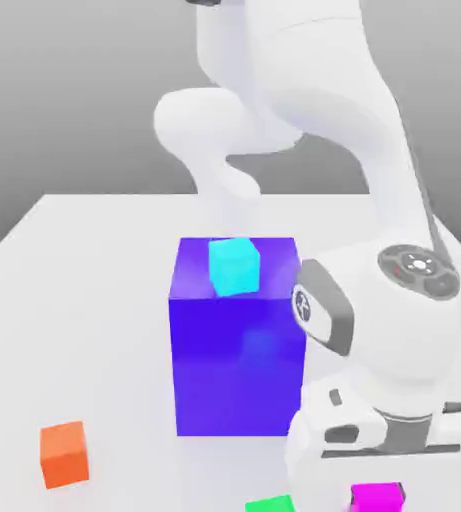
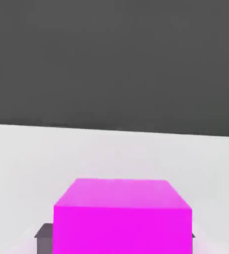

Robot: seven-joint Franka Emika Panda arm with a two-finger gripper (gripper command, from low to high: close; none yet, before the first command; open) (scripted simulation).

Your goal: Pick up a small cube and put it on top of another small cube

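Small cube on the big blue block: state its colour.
Cyan small cube; clearest in the exterior view.

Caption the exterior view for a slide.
White Panda arm lowered over a magenta cube, beside a large blue block topped by a cyan cube; orange cube nearby.

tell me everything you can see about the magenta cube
The magenta cube is a plain, matte, evenly coloured block with sharp edges and no markings. It sits upright and square on the white table, at the near edge of the exterior view, right of the green cube and directly under the arm's hand. In the hand view it looms close, with dark grey parts showing low at both its sides.
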